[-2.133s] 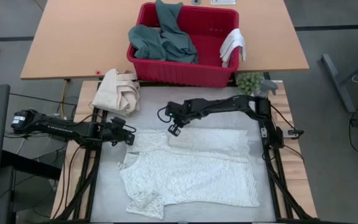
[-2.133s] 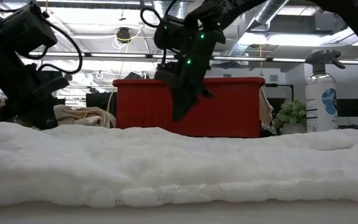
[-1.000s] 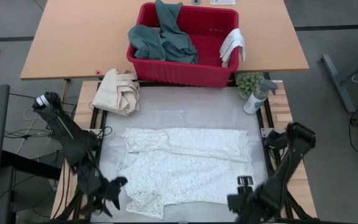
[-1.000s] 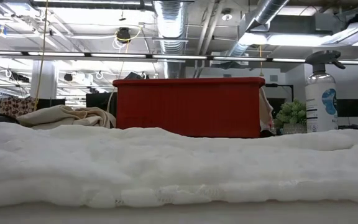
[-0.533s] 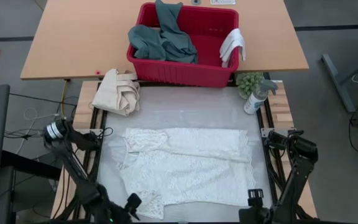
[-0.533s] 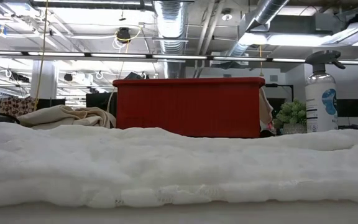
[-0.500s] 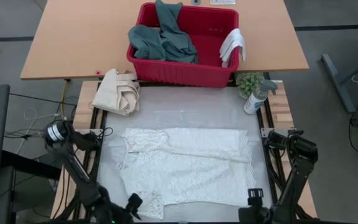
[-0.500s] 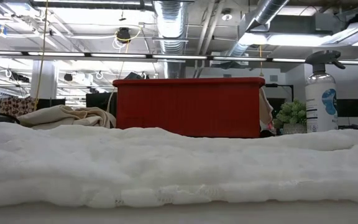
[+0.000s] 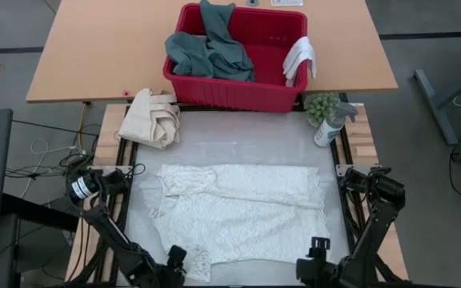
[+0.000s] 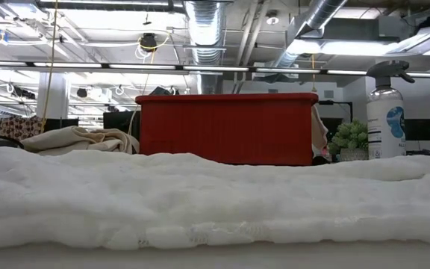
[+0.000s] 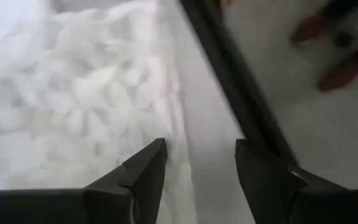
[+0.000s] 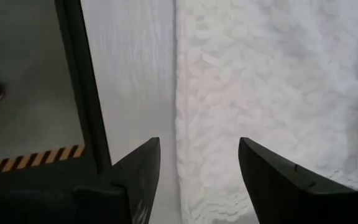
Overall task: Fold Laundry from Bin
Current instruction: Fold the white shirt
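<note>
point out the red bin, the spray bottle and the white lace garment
red bin (image 9: 230,94), high view, its front wall
spray bottle (image 9: 326,130), high view, its body
white lace garment (image 9: 250,216), high view, middle of the spread cloth

White lace garment (image 9: 242,212) lying spread flat at centre; red bin (image 9: 238,58) sitting at 12 o'clock, holding teal garment (image 9: 208,50).
</note>
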